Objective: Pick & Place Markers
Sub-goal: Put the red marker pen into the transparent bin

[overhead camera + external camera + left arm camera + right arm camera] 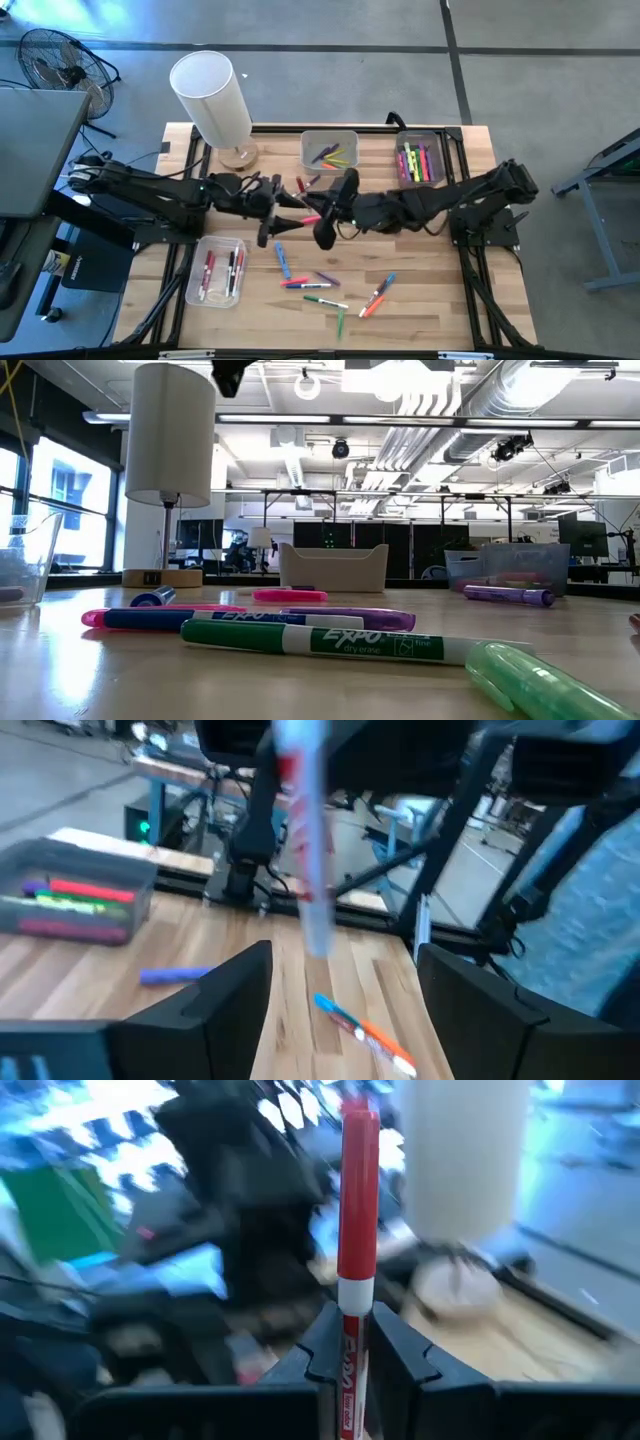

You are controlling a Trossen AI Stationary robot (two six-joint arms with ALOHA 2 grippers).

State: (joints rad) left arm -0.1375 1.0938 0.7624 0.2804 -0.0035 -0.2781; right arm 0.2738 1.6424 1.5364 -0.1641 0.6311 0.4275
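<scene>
- Your right gripper (352, 1355) was clamped on a red marker (357, 1210); in the right wrist view the pen stood upright between the two dark fingers, red cap above them, white barrel pinched between them.
- In the high view that right gripper (322, 212) sat at the middle of the frame, above the table (430, 300), with the red marker (310, 216) showing as a short red streak just to its left.
- Your left gripper (275, 212) faced it from the left, very close, and its fingers (215, 1005) stood wide apart in the left wrist view.
- There the red marker (305, 840) hung between and beyond those spread fingers, touching neither.
- Loose markers (325, 290) lay scattered in the lower centre of the high view, well below both grippers.
- A clear bin (216, 272) at lower left held a few red ones; two more bins (328, 150) at upper centre and upper right held others.
- A white lamp (212, 100) stood at upper left.
</scene>
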